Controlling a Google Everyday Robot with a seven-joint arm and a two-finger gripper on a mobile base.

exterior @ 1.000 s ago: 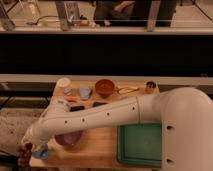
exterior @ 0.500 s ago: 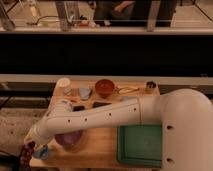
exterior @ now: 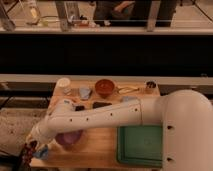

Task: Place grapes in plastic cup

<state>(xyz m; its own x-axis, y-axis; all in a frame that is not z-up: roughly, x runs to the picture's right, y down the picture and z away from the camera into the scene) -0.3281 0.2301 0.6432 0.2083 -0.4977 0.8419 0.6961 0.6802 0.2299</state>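
- Since a second ago, the gripper has been sliding slightly right and down, still hanging by the front-left corner of the wooden table.
- It is carrying the grapes, a dark red-purple cluster pinched between its fingers at the lower left edge of the view.
- Just right of the grapes, the plastic cup is sitting on the table's front-left corner, light blue and partly hidden by the wrist.
- Lying beside the cup toward the middle, a wide purple bowl is partly covered by the white arm, which is stretching across the tabletop from the robot's big rounded body at the right.
- A green tray is resting on the table's front-right part.
- Along the far edge, a white cup, a small pale-blue container, a brown bowl and a small dark jar are standing in a row.
- Behind the table, a pale ledge is running across the room, with a dark band above it and bright glass panels with metal posts higher up.
- Grey, speckled floor is showing to the left of the table.
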